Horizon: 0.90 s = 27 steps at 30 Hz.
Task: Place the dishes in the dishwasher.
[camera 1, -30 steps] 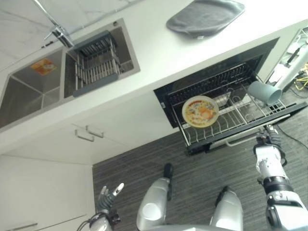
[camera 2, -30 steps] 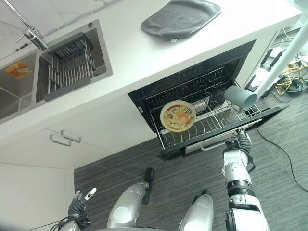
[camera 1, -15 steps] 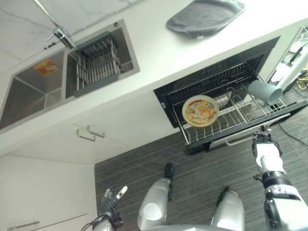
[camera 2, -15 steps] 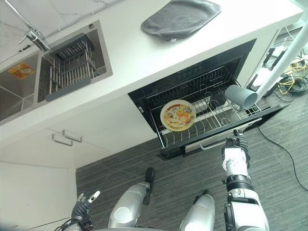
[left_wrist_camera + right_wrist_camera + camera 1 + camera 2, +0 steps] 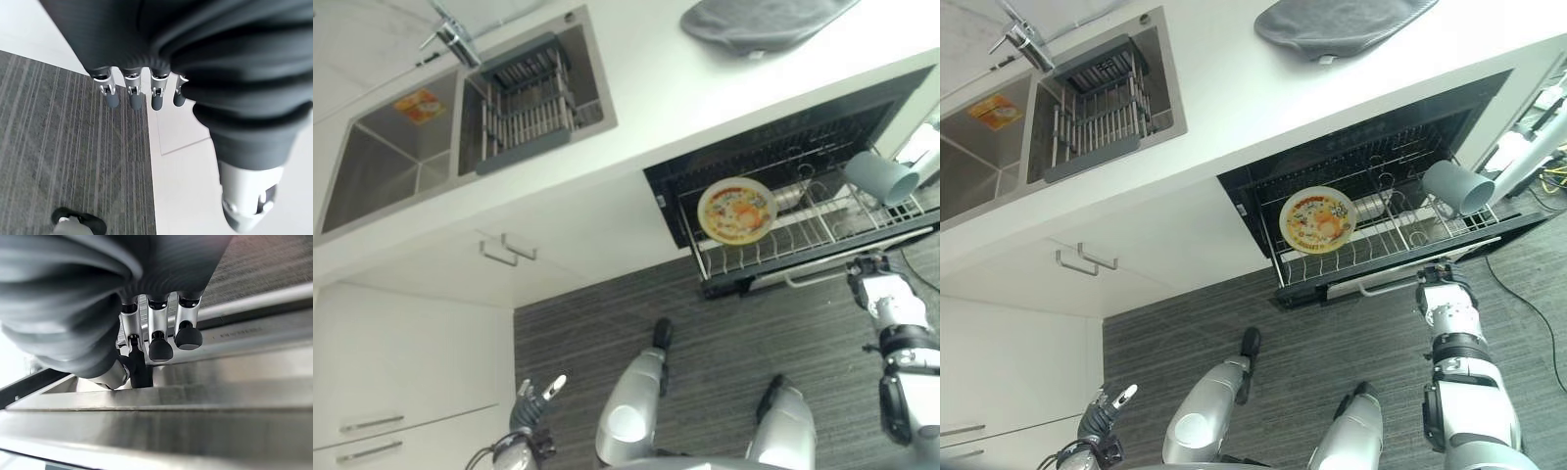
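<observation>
Robot hand on my right hangs just before the pulled-out dishwasher rack, its fingers nearly closed near the rack's metal front bar, gripping nothing. Up in the head views, a patterned plate and grey cup stand in that rack beneath the worktop. Low by the white cabinets, my left robot hand dangles with straight fingers above grey floor.

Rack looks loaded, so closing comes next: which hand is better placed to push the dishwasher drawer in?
The right hand: it sits just below the dishwasher drawer front bar. The left hand hangs low by the white cabinets, far off.
</observation>
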Motion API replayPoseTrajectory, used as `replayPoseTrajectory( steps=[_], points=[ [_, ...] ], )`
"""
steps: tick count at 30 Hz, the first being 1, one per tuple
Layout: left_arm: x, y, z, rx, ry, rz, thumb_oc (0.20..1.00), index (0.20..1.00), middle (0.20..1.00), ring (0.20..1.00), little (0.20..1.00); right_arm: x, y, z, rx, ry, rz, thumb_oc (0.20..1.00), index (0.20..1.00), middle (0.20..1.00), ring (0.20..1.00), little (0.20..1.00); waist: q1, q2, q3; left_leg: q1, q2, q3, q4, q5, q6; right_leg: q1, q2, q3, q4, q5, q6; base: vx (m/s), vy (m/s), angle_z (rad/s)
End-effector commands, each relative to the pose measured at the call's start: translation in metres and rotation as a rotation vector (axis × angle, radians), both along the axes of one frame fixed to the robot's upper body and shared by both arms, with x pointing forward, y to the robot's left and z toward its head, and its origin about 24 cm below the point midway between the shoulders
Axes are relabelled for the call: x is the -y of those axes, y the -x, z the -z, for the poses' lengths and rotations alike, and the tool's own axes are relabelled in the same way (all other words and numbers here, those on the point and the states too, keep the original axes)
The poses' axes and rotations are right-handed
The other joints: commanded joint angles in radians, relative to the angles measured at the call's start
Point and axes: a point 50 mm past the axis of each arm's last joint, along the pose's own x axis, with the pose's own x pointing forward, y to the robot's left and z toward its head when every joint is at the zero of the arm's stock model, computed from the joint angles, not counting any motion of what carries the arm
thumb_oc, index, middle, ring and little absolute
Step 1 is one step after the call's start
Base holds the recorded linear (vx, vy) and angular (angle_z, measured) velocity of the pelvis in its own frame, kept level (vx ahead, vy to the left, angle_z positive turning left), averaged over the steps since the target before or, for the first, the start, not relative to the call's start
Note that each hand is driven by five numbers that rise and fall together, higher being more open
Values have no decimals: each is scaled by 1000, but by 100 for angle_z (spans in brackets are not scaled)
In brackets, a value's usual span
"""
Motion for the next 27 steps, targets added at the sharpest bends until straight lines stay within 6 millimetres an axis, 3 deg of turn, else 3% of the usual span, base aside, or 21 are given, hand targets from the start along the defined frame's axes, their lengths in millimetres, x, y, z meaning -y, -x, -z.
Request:
replayPoseTrajectory(
  steps=[1,7,11,15,21,22,27],
  points=[
    [-24,-20,-20,74,-91,59,1000,1000,1000,1000,1000,-30,-51,-93,288,106,-208,200,200,200,200,200,54,-10,31,-16,-45,-23,87,-58,26,95,35,-128,-139,107,-61,128,54,21],
    [-27,-17,-20,46,-80,103,1000,1000,1000,1000,1000,-21,-58,-147,311,250,-205,200,200,200,200,200,95,56,47,-46,-85,-49,29,-11,31,58,3,-132,-130,97,-41,138,81,29],
    [-27,-7,-14,-5,-58,148,1000,1000,1000,1000,1000,-24,-64,-181,288,353,-226,200,200,200,200,200,120,93,49,-59,-123,-60,53,-43,30,46,-34,-114,-99,54,-24,198,138,23],
    [-26,0,-11,-39,-48,175,1000,1000,1000,1000,1000,-22,-64,-204,264,430,-236,200,200,200,200,200,138,119,45,-64,-148,-51,62,-49,32,60,-66,-116,-110,62,-15,159,154,22],
    [-31,-3,-18,-36,-41,234,1000,1000,1000,1000,1000,-15,-57,-254,323,541,-203,200,200,200,200,200,165,132,45,-81,-164,-38,74,-56,32,73,-100,-133,-155,102,2,98,109,10],
    [-34,-5,-21,-26,-38,233,1000,1000,1000,1000,1000,-9,-51,-272,335,596,-181,200,200,200,200,200,170,128,44,-89,-163,-29,72,-54,30,79,-107,-139,-182,121,10,78,104,7],
    [-46,-13,-36,8,-57,239,1000,1000,1000,1000,1000,14,-33,-288,362,595,-115,200,200,200,200,200,182,93,43,-112,-153,-19,79,-61,31,86,-113,-158,-225,156,23,12,-25,8]
  ],
)
